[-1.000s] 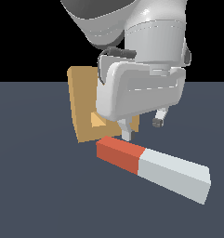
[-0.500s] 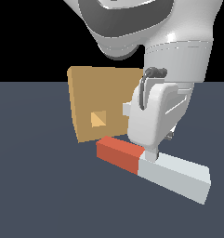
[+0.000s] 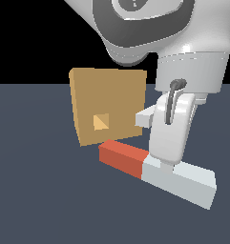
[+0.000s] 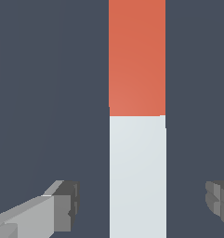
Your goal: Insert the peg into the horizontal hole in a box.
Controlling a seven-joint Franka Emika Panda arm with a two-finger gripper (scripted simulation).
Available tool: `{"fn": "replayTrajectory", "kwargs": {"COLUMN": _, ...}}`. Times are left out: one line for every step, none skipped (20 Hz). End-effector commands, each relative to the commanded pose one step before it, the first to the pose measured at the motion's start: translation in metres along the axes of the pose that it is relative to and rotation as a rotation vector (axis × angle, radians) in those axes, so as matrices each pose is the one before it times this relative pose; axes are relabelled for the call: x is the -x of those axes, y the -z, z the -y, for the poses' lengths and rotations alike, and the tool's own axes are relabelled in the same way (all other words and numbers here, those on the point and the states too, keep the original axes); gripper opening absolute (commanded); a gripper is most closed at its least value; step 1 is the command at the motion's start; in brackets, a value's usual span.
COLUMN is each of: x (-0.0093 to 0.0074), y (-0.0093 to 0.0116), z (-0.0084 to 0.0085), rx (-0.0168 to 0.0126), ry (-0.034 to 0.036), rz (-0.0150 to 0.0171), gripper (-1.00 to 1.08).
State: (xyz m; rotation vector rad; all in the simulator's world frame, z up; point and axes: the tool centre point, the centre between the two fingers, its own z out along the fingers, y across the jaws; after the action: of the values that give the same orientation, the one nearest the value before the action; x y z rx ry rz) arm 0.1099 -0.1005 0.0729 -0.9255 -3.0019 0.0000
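What I saw: my pincer (image 4: 140, 204), spread wide and holding nothing, straddled the peg (image 4: 137, 139) roughly on centre.

The peg (image 3: 157, 171) lies flat on the dark floor (image 3: 35, 190), red end toward the box (image 3: 109, 106) with its hole (image 3: 101, 122). The gripper (image 3: 160, 164) stands over the peg's white part, near the colour seam

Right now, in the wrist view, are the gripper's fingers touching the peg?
No: the fingers stand apart from the peg, with floor showing on both sides.
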Motion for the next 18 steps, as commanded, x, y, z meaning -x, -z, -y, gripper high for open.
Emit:
{"fn": "replayTrajectory", "kwargs": {"x": 0.00090, "y": -0.00037, "z": -0.00068, "rx": 0.00016, "ry": 0.00605, "rz": 0.00025, "gripper": 1.00}}
{"fn": "replayTrajectory", "kwargs": {"x": -0.00057, "y": 0.00012, "z": 0.00044, "rx": -0.00015, "ry": -0.00364, "rz": -0.00027, "gripper": 1.00}}
{"fn": "replayTrajectory", "kwargs": {"x": 0.00001, "y": -0.00039, "z": 0.00002, "rx": 0.00000, "ry": 0.00000, "rz": 0.00000, "gripper": 1.00}}
{"fn": "replayTrajectory", "kwargs": {"x": 0.00003, "y": -0.00115, "z": 0.00005, "rx": 0.00000, "ry": 0.00000, "rz": 0.00000, "gripper": 1.00}}
{"fn": "replayTrajectory", "kwargs": {"x": 0.00004, "y": -0.00192, "z": 0.00009, "rx": 0.00000, "ry": 0.00000, "rz": 0.00000, "gripper": 1.00}}
{"fn": "replayTrajectory", "kwargs": {"x": 0.00005, "y": -0.00268, "z": 0.00012, "rx": 0.00000, "ry": 0.00000, "rz": 0.00000, "gripper": 1.00}}
{"fn": "replayTrajectory", "kwargs": {"x": -0.00017, "y": -0.00340, "z": -0.00029, "rx": -0.00002, "ry": 0.00069, "rz": 0.00006, "gripper": 1.00}}
{"fn": "replayTrajectory", "kwargs": {"x": 0.00006, "y": -0.00418, "z": 0.00021, "rx": 0.00000, "ry": 0.00000, "rz": 0.00000, "gripper": 1.00}}
{"fn": "replayTrajectory", "kwargs": {"x": -0.00027, "y": -0.00486, "z": -0.00038, "rx": -0.00004, "ry": 0.00097, "rz": 0.00008, "gripper": 1.00}}
{"fn": "replayTrajectory", "kwargs": {"x": 0.00004, "y": -0.00561, "z": 0.00031, "rx": 0.00000, "ry": 0.00000, "rz": 0.00000, "gripper": 1.00}}
{"fn": "replayTrajectory", "kwargs": {"x": -0.00030, "y": -0.00611, "z": -0.00029, "rx": -0.00004, "ry": 0.00097, "rz": 0.00008, "gripper": 1.00}}
{"fn": "replayTrajectory", "kwargs": {"x": 0.00002, "y": -0.00555, "z": 0.00032, "rx": 0.00000, "ry": 0.00000, "rz": 0.00000, "gripper": 1.00}}
{"fn": "replayTrajectory", "kwargs": {"x": -0.00029, "y": -0.00467, "z": -0.00038, "rx": -0.00004, "ry": 0.00097, "rz": 0.00008, "gripper": 1.00}}
{"fn": "replayTrajectory", "kwargs": {"x": 0.00006, "y": -0.00388, "z": 0.00019, "rx": 0.00000, "ry": 0.00000, "rz": 0.00000, "gripper": 1.00}}
{"fn": "replayTrajectory", "kwargs": {"x": -0.00012, "y": -0.00300, "z": -0.00033, "rx": -0.00001, "ry": 0.00069, "rz": 0.00005, "gripper": 1.00}}
{"fn": "replayTrajectory", "kwargs": {"x": 0.00015, "y": -0.00220, "z": 0.00004, "rx": 0.00000, "ry": 0.00000, "rz": 0.00000, "gripper": 1.00}}
{"fn": "replayTrajectory", "kwargs": {"x": 0.00021, "y": -0.00136, "z": -0.00005, "rx": 0.00000, "ry": 0.00000, "rz": 0.00000, "gripper": 1.00}}
{"fn": "replayTrajectory", "kwargs": {"x": 0.00028, "y": -0.00052, "z": -0.00014, "rx": 0.00000, "ry": 0.00000, "rz": 0.00000, "gripper": 1.00}}
